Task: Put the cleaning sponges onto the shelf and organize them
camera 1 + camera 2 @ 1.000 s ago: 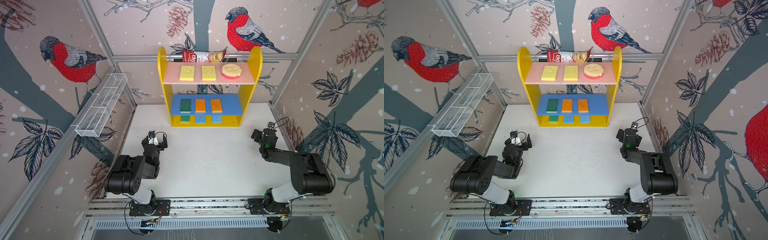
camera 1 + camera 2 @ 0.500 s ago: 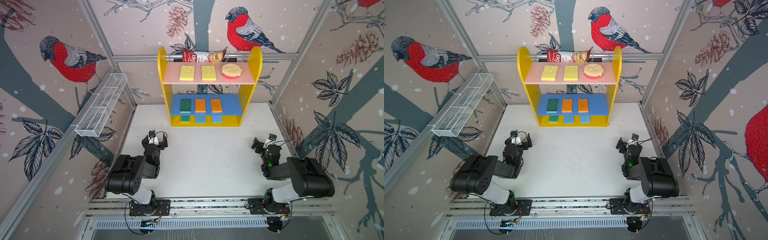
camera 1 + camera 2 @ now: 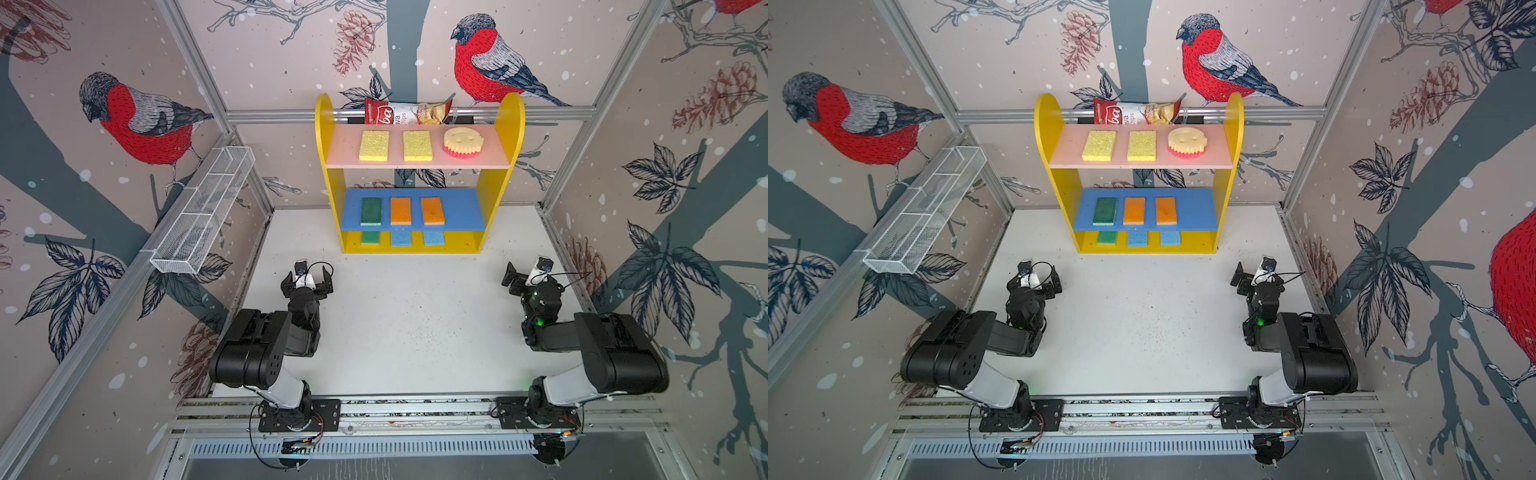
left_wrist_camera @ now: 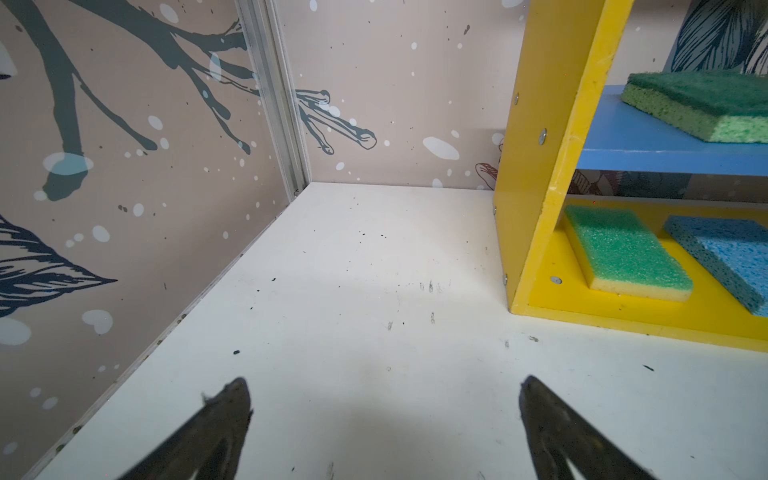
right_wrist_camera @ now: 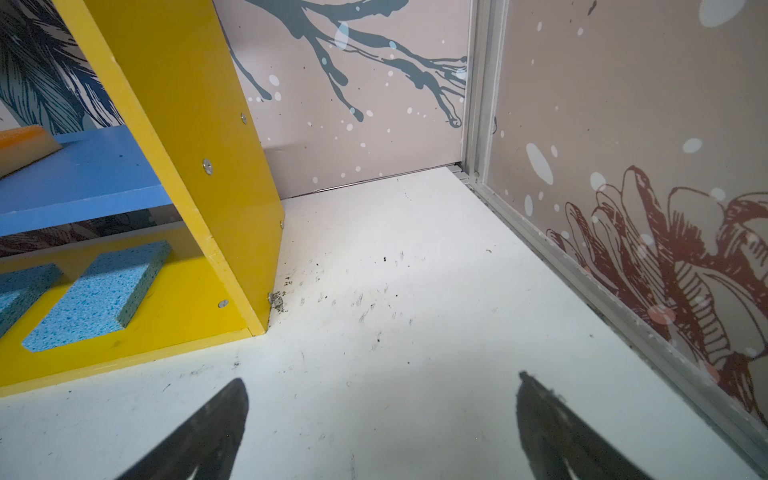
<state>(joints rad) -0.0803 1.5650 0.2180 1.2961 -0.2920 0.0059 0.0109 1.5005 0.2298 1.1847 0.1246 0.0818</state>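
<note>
Foam in yellow, green, orange and blue, the cleaning sponges sit three to a board on the shelf, so I'd park my left gripper and right gripper, both spread wide and empty, well clear of it.

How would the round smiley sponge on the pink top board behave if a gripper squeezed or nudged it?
The round smiley sponge looks like porous foam, so it would probably squash under a grip and weigh little. It lies flat on the pink top board, so it should slide rather than roll when nudged.
</note>
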